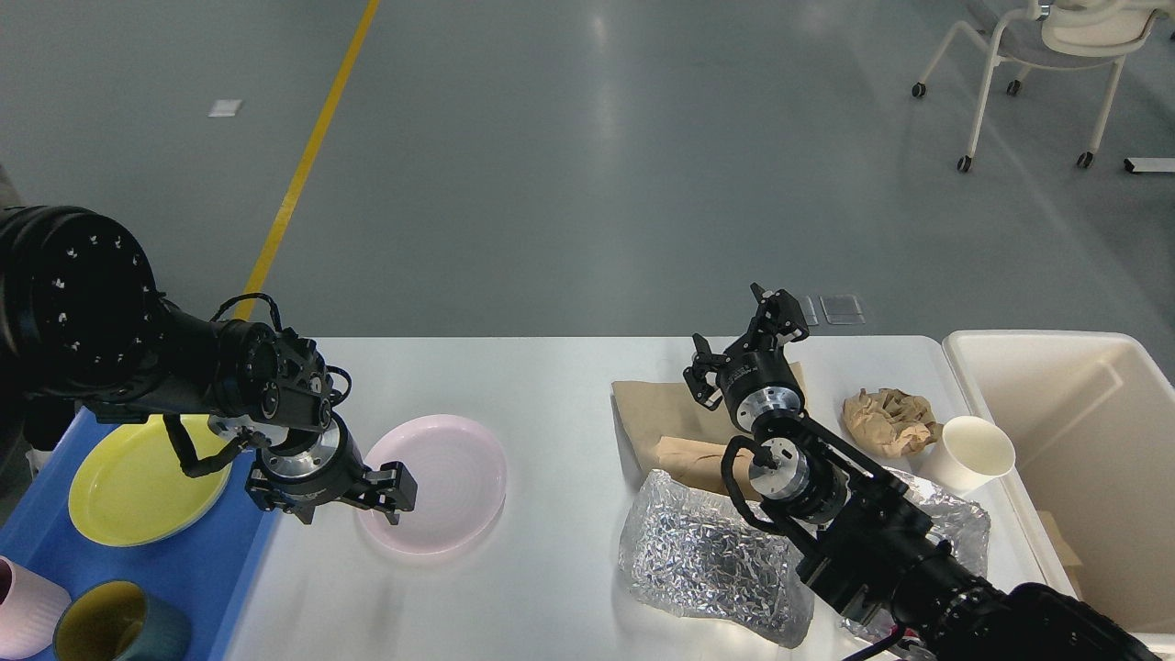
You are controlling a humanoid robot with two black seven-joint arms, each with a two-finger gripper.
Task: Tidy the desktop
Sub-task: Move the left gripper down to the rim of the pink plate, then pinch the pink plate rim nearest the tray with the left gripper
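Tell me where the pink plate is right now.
In the head view, the pink plate lies flat on the desktop, left of centre, just right of the blue tray, with the left gripper at its near-left rim.

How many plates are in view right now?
2. A yellow plate lies in the blue tray at the left; a pink plate lies on the desktop just right of the tray, with the left gripper at its near-left rim.
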